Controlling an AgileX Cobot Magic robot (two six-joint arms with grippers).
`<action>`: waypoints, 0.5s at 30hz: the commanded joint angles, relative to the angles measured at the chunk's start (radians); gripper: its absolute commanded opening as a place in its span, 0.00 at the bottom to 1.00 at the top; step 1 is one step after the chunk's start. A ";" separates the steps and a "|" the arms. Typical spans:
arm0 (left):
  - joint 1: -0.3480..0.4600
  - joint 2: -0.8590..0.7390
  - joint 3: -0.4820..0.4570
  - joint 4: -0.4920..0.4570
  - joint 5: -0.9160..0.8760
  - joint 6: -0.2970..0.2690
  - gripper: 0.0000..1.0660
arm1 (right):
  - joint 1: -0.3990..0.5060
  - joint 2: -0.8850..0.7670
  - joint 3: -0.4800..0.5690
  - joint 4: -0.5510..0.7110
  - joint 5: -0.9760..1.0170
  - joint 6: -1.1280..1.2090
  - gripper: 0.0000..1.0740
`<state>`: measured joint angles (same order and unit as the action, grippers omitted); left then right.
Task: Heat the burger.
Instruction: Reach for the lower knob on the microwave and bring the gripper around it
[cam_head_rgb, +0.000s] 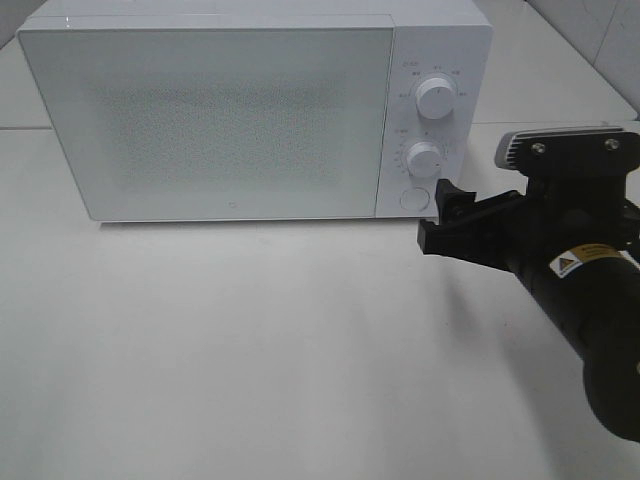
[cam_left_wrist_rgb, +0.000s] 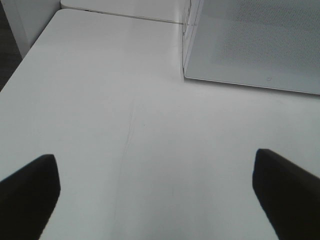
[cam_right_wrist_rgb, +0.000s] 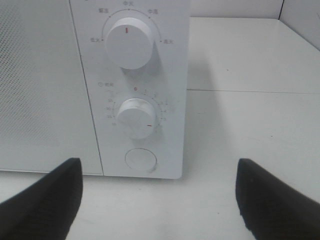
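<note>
Mia: What is the biggest thing you see?

Tom: A white table (cam_head_rgb: 250, 350). A big white microwave (cam_head_rgb: 255, 110) stands on it, at the back.

Mia: Is it open?

Tom: No. Its door (cam_left_wrist_rgb: 260, 45) is shut. The door is pale and full of tiny dots, and I cannot see through it.

Mia: So where is the burger?

Tom: I cannot tell. No view shows it.

Mia: What comes next in size?

Tom: The black right arm (cam_head_rgb: 590, 300). It comes in from the right side of the table.

Mia: And its end?

Tom: The right gripper (cam_head_rgb: 437, 215) points at the part of the microwave with the knobs. It is close in front of it. In the wrist view it looks apart from it, not touching. Its two black fingers (cam_right_wrist_rgb: 275, 195) are spread wide, with nothing between them.

Mia: And the other one?

Tom: The left gripper (cam_left_wrist_rgb: 155, 195) hangs over bare table, near the door's left corner. Its fingers (cam_left_wrist_rgb: 30, 190) are far apart too, and they hold nothing.

Mia: Now the small things.

Tom: The upper knob (cam_right_wrist_rgb: 128, 42) has a red line that points straight up. The lower knob (cam_right_wrist_rgb: 136, 117) has a red line that points down and to the right. Under them sits a round button (cam_right_wrist_rgb: 140, 160), the smallest of all.
</note>
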<state>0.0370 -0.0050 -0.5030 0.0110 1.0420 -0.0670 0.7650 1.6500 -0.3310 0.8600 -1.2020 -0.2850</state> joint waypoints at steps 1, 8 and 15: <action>0.006 -0.025 0.003 -0.011 -0.007 -0.004 0.94 | 0.027 0.023 -0.036 0.023 -0.072 -0.028 0.71; 0.006 -0.025 0.003 -0.011 -0.007 -0.004 0.94 | 0.045 0.079 -0.091 0.028 -0.050 -0.045 0.71; 0.006 -0.025 0.003 -0.011 -0.007 -0.004 0.94 | 0.045 0.079 -0.091 0.030 -0.040 -0.044 0.71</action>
<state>0.0370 -0.0050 -0.5030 0.0110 1.0420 -0.0670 0.8070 1.7300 -0.4130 0.8910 -1.2120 -0.3170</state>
